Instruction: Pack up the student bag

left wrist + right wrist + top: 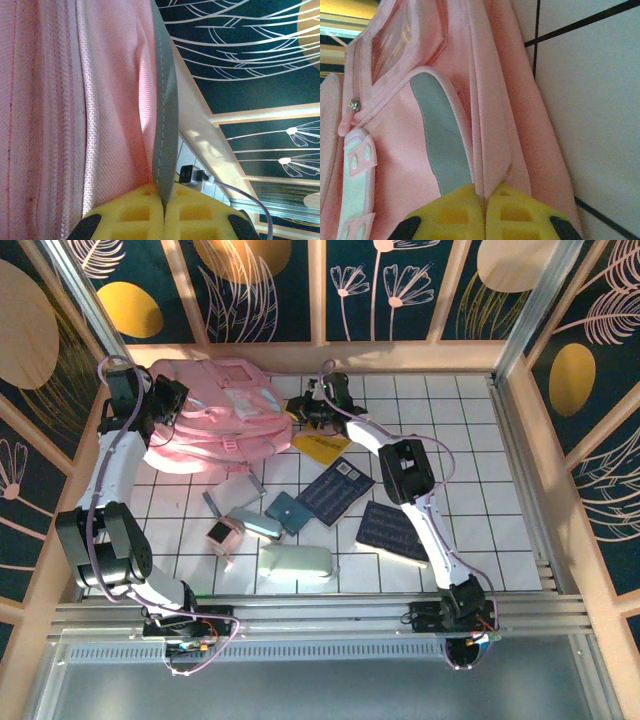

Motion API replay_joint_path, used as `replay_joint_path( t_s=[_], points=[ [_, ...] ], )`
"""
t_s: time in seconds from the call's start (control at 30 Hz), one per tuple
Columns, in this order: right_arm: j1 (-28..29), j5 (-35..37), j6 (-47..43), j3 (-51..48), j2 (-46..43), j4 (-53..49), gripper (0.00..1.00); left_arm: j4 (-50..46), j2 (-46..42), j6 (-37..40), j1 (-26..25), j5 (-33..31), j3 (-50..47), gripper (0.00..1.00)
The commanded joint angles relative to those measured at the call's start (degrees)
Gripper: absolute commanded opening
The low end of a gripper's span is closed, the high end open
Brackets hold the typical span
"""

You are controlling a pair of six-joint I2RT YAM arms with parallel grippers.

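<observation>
The bag (215, 420) lies far-left on the tiled table (480, 440), long axis running L–R, w/ a claw at each end. The left claw (168, 400) is pressed together on a grey-edged fold and the right claw (305, 410) pinches a pink flap (so neither arm is nearer). Notebooks (335, 490) etc. lie loose on the near side, the wall is close behind the bag, and working room is toward the right.
</observation>
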Motion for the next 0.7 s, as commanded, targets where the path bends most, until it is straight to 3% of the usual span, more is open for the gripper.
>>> replay_joint_path(
  t_s=[0.0, 0.37, 0.67],
  points=[
    [0.33, -4.1, -0.6, -3.43, -11.97, 7.36, 0.0, 6.04, -2.41, 1.59, -0.99, 3.68, 2.9, 0.0],
    [-0.84, 3.9, -14.48, -19.1, -33.91, 0.67, 0.0, 4.25, 2.16, 4.33, -3.12, 3.89, 13.29, 0.0],
    [-2.59, 21.38, -23.87, -45.34, -58.76, -3.45, 0.0, 2.56, 11.37, 7.17, -12.28, 4.55, 22.02, 0.0]
  ],
)
